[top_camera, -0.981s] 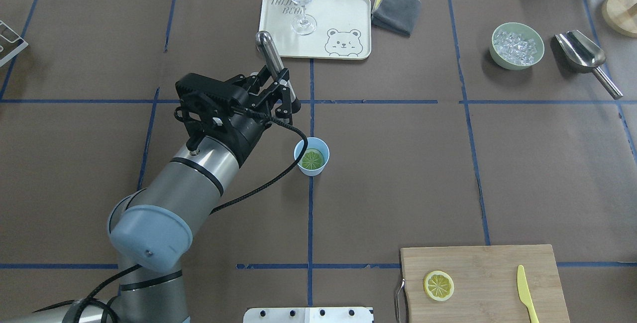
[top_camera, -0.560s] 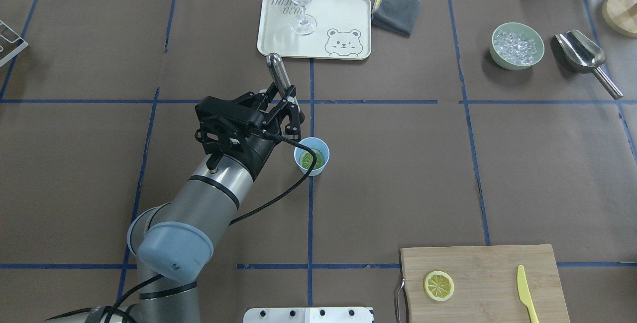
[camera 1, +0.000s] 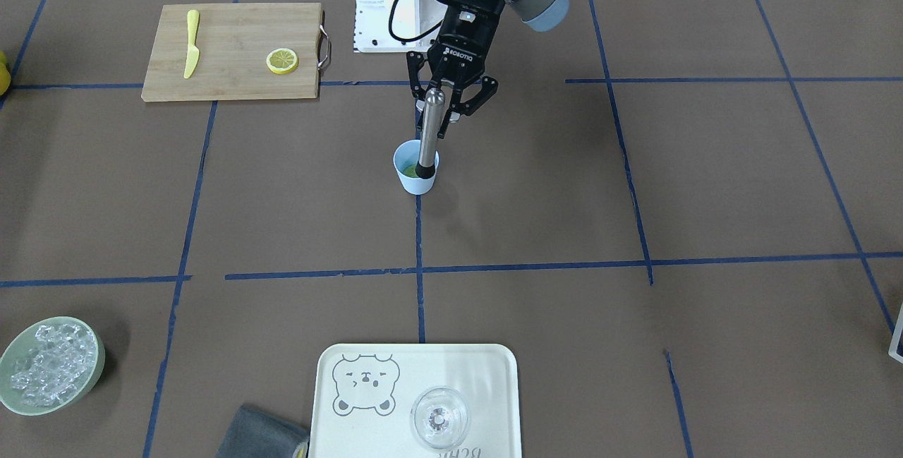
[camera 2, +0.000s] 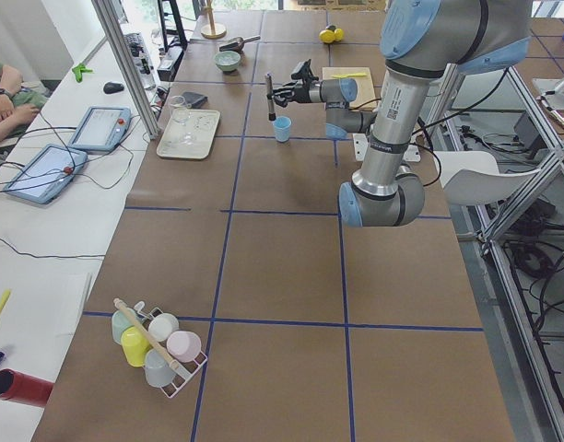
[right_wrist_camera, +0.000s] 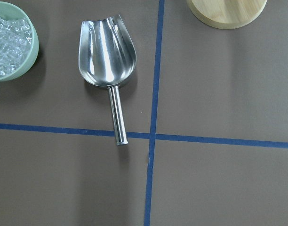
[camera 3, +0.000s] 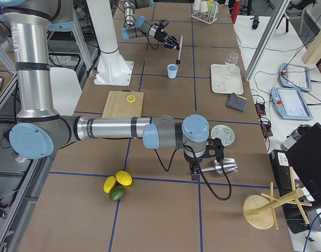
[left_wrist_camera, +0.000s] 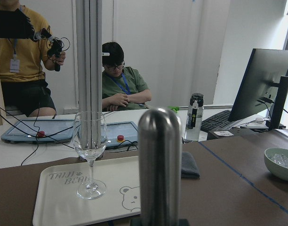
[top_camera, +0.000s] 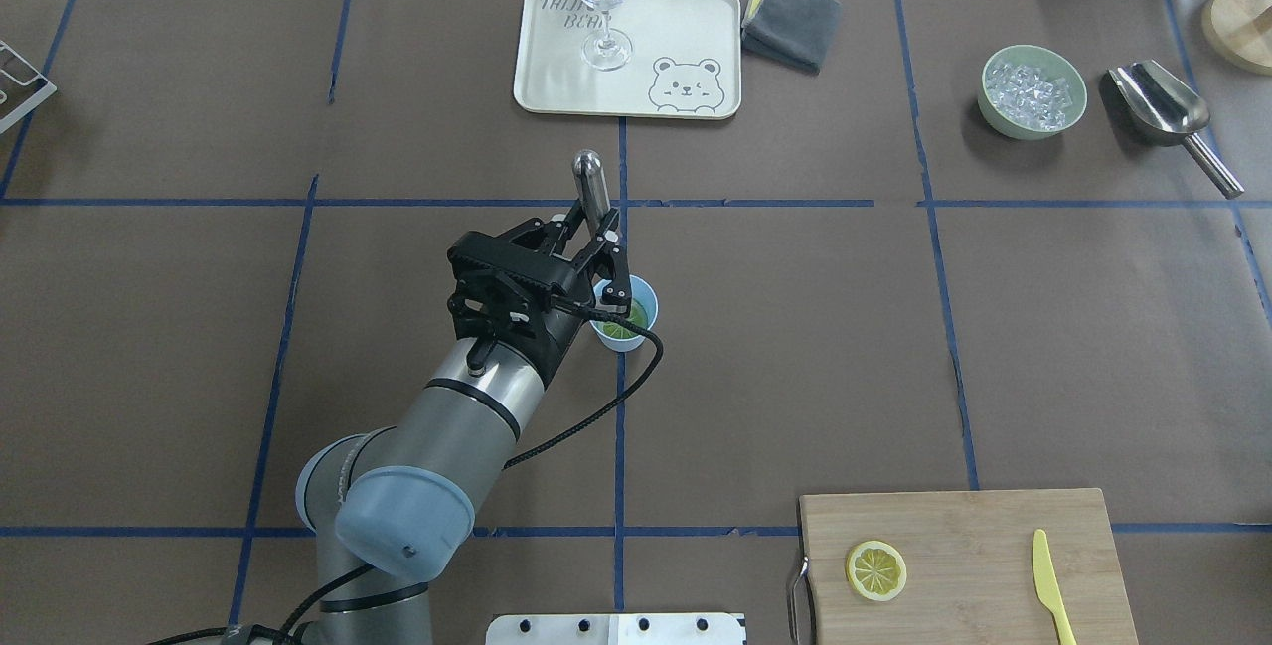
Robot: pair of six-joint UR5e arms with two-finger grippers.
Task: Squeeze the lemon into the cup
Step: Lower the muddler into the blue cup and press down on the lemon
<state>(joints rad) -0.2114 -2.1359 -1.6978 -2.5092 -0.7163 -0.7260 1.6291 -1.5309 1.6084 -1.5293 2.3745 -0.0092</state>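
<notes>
- Roughly: left gripper (camera 1: 444, 113) is clamped on a steel muddler (camera 1: 429, 126), with its black tip at the mouth of the cup (camera 1: 411, 186). I can't tell if it touches the lemon slice (top_camera: 627, 315) yet.
- Risk 1: the tip sits toward one side of the rim. An off-centre push could tip or skate the cup, since it's light and nothing braces it.
- Risk 2: the shaft is smooth, so it may slide up through the fingers under load.
- Right gripper (camera 3: 196, 169) hangs far off over the scoop (right_wrist_camera: 107, 52). Its fingers are open.
- The slice lies flat in the cup bottom. It reads greenish and is partly hidden by the gripper.
- Spare slice (top_camera: 875, 569) sits on the cutting board (top_camera: 974, 526).
</notes>
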